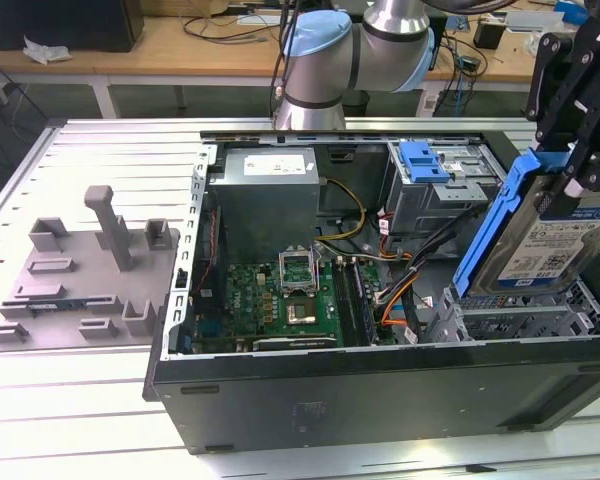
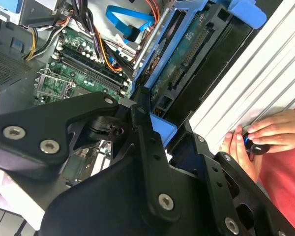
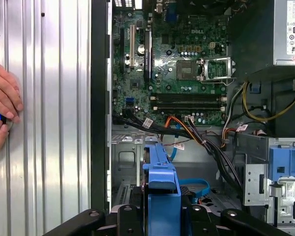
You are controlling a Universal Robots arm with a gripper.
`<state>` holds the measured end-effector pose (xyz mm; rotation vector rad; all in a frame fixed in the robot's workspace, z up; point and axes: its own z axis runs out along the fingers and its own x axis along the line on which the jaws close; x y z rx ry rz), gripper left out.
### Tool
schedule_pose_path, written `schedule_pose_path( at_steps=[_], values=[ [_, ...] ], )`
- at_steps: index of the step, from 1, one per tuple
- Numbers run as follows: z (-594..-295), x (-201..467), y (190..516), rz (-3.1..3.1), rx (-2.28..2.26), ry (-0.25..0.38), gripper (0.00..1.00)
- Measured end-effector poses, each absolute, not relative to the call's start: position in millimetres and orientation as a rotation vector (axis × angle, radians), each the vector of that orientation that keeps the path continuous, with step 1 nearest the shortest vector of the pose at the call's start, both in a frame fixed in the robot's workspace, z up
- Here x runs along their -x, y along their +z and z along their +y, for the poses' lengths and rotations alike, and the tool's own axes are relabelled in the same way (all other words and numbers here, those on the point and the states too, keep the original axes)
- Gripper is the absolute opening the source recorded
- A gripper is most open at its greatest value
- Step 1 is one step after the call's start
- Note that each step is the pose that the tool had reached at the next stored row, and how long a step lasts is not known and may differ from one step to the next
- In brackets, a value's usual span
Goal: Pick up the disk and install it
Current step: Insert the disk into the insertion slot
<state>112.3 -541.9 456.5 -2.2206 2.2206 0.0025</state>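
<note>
Step in hand, by my reading: carry phase; pick-up done, install not yet.

Disk (image 1: 552,235) hangs tilted over the open computer case (image 1: 380,390) at the exterior view's right end, label face toward that camera; its lower edge is just above a metal bay (image 1: 525,318); cannot tell whether the two touch.

Gripper (image 1: 572,168) has its jaws clamped on the upper end of the disk's blue frame; in the first wrist view the frame runs straight out between the black fingers (image 3: 128,221).

Judgement: seating it calls for levelling the disk out of its slant, squaring it to the bay, and keeping off the cables (image 1: 400,290) close beside.

Arm (image 1: 355,45) stands behind the case; wrist reaches toward the exterior view's right; gripper points straight down.

A hand (image 3: 2,110) rests on the ribbed table (image 3: 54,147) outside the case wall, well apart from the disk.
</note>
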Motion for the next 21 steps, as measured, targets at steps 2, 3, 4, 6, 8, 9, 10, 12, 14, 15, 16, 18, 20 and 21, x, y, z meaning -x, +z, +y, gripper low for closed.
schedule_pose_path(
  at_steps=[2,3,4,6,8,9,10,12,14,15,16,18,20,21],
  values=[
    [-542.5,-112.7,455.4,2.220,2.221,0.003,0.37],
    [-542.7,-112.9,455.2,2.220,2.221,0.003,0.37],
    [-543.0,-113.1,454.8,2.220,2.220,0.003,0.37],
    [-543.3,-113.3,454.1,2.221,2.220,0.003,0.37],
    [-543.6,-113.5,453.0,2.220,2.221,0.003,0.37],
    [-543.6,-113.5,452.3,2.221,2.221,0.003,0.37],
    [-543.7,-113.5,451.8,2.221,2.221,0.003,0.37],
    [-543.7,-113.5,450.3,2.221,2.221,0.002,0.37],
    [-543.7,-113.5,448.8,2.221,2.221,0.003,0.37],
    [-543.7,-113.5,448.3,2.221,2.221,0.002,0.37],
    [-543.7,-113.5,447.3,2.221,2.221,0.003,0.37],
    [-543.7,-113.5,446.1,2.221,2.221,0.002,0.37],
    [-543.8,-113.5,443.6,2.221,2.221,0.002,0.37],
    [-543.8,-113.5,442.2,2.221,2.221,0.003,0.37]
  ],
)
